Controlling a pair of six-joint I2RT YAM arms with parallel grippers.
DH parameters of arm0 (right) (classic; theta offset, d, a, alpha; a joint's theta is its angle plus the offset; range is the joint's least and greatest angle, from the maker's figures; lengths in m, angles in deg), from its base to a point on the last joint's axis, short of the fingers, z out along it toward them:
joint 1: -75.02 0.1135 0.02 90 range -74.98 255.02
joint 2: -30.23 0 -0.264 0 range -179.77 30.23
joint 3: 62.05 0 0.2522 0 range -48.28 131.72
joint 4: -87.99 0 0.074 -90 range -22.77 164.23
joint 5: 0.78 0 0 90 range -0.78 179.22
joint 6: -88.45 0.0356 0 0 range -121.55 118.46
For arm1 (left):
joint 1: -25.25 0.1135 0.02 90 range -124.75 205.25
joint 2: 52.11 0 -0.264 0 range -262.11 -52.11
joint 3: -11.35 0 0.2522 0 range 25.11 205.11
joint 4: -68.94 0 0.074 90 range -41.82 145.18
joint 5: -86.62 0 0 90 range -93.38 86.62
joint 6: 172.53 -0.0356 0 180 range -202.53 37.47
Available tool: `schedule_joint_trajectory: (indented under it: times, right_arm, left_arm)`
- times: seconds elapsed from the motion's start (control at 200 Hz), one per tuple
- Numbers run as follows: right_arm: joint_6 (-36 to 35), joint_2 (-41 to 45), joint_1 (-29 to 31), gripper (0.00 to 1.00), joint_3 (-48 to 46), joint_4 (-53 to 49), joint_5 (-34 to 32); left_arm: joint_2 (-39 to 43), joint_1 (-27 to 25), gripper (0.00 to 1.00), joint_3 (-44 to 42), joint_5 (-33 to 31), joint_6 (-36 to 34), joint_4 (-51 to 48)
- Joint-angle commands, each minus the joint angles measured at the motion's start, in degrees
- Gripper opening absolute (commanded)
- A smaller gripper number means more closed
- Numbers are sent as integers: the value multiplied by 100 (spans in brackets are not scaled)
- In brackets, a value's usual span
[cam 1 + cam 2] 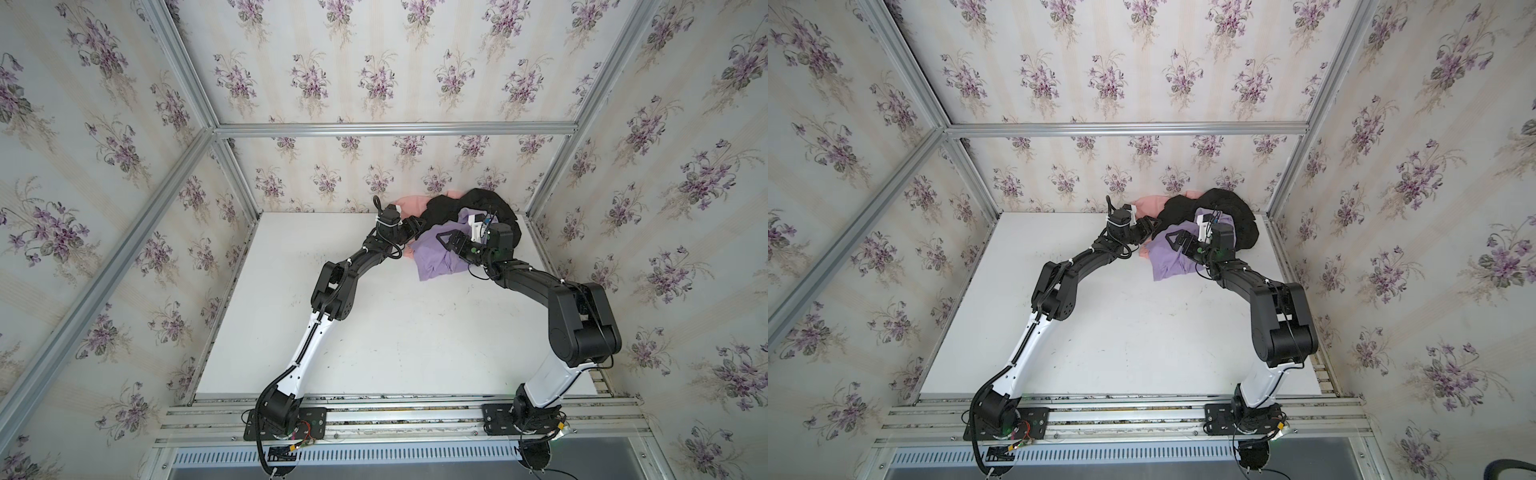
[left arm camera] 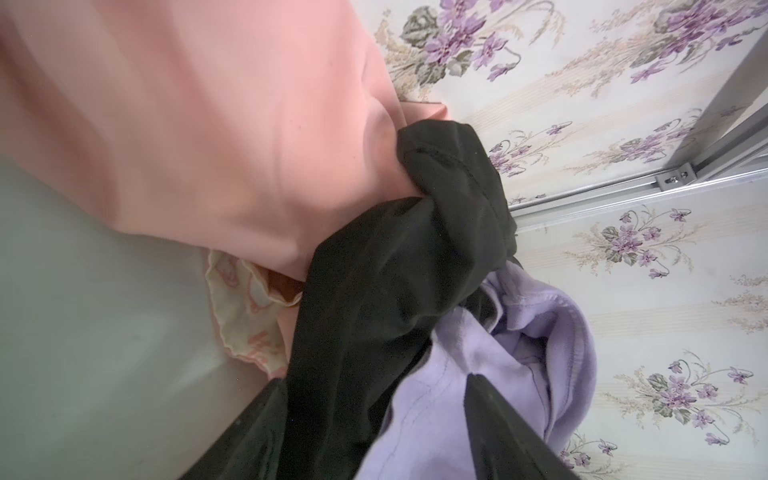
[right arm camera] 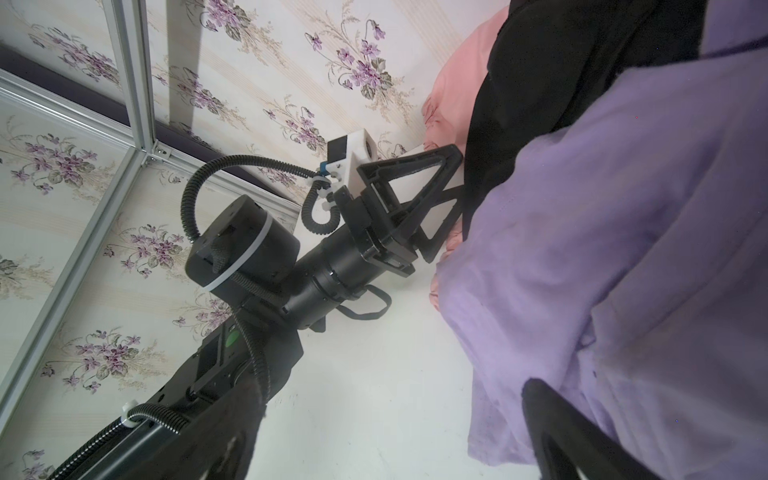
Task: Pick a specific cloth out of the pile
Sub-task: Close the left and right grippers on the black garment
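The pile lies against the back wall on the table's right half. The black cloth point(image 1: 469, 205) point(image 1: 1187, 212) drapes over its back, between the salmon-pink garment point(image 1: 409, 205) and the lilac garment point(image 1: 436, 262). My left gripper point(image 1: 419, 226) point(image 1: 1152, 226) reaches into the pile from the left. In the left wrist view its jaws point(image 2: 374, 382) stand apart, with a hanging fold of the cloth point(image 2: 395, 270) and lilac fabric point(image 2: 436, 419) between them. My right gripper point(image 1: 446, 241) point(image 1: 1177, 241) hovers open over the lilac garment point(image 3: 623, 228), holding nothing.
The white table point(image 1: 374, 332) stretches bare toward the arm bases. Floral-papered walls point(image 1: 374, 174) with aluminium posts point(image 1: 552, 166) close in the back and both sides. The two grippers sit close together at the pile. A cream printed cuff point(image 2: 241, 316) peeks from under the salmon garment.
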Motion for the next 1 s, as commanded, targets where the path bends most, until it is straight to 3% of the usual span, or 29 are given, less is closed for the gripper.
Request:
schedule_joint_trajectory:
  times: [0.0, 0.175, 0.255, 0.38, 0.61, 0.775, 0.994]
  right_arm:
    - [127, 82, -6, 100, -20, 268, 172]
    - [235, 207, -69, 100, -101, 324, 260]
    - [311, 284, -124, 100, -164, 358, 306]
    - [365, 437, -198, 100, -260, 367, 333]
    - [378, 581, -268, 100, -359, 352, 350]
    - [404, 662, -329, 100, -461, 358, 350]
    - [404, 757, -395, 100, -550, 324, 324]
  left_arm:
    - [-42, -4, 67, 59, -68, 183, 333]
    - [-59, -41, 56, 64, -57, 205, 358]
    - [-90, -52, 44, 85, -66, 250, 362]
    - [-180, -87, 39, 211, -40, 289, 354]
    - [-174, -105, 20, 239, -80, 193, 353]
    - [-108, -105, 2, 241, 105, -118, 462]
    - [122, -62, 0, 211, 454, -468, 647]
